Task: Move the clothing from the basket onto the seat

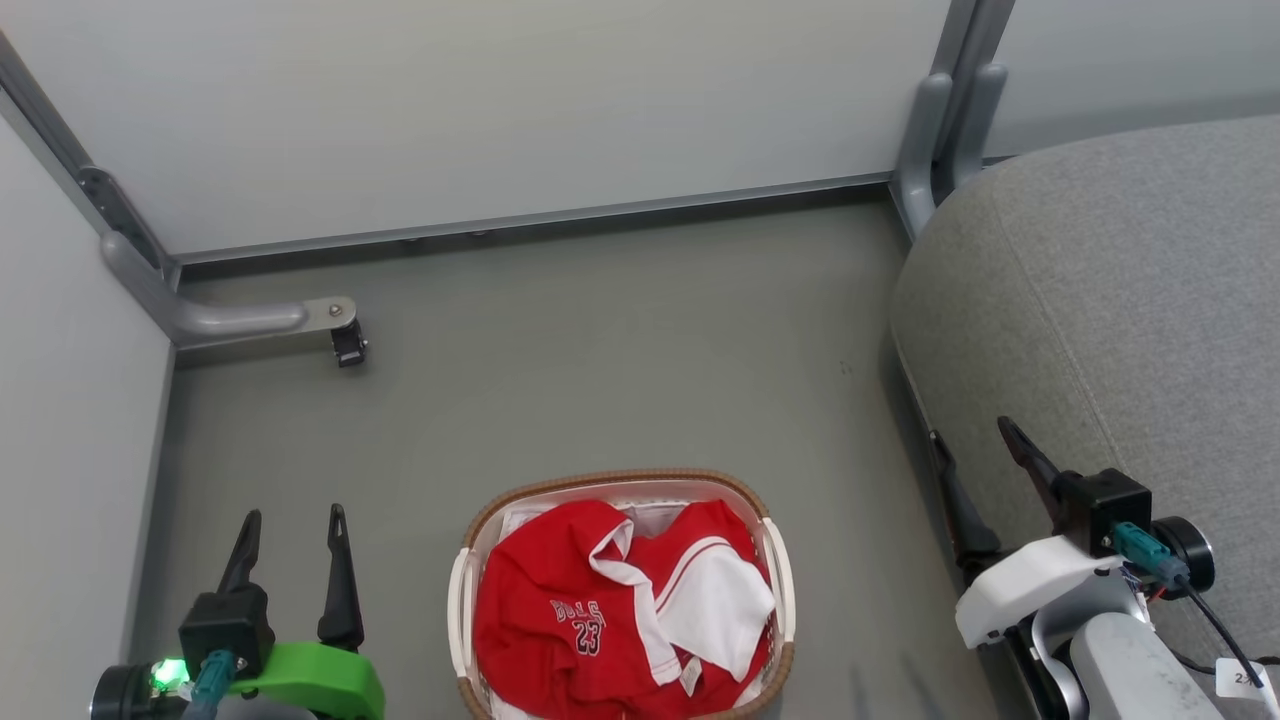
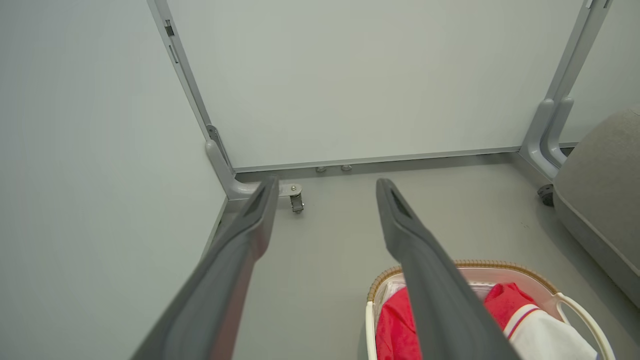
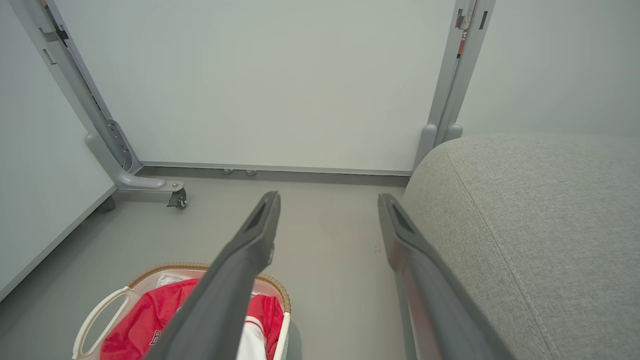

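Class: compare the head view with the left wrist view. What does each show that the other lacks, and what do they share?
Head view: the lettering on the clothing, and the right claw open at the edge of the seat. Left wrist view: a dark caster by the seat's corner. Shared: the basket, clothing, seat and open left claw.

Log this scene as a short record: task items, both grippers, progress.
clothing: red soft sports garments with white trim, one lettered BULLS 23, heaped in the basket
basket: oval cream-white plastic laundry basket with a brown woven-look rim, standing on the grey floor
seat: large grey fabric couch cushion on the robot's right, no clothing on its visible part
left gripper: open, empty, left of the basket
right gripper: open, empty, at the seat's edge
progress: no garment lifted yet
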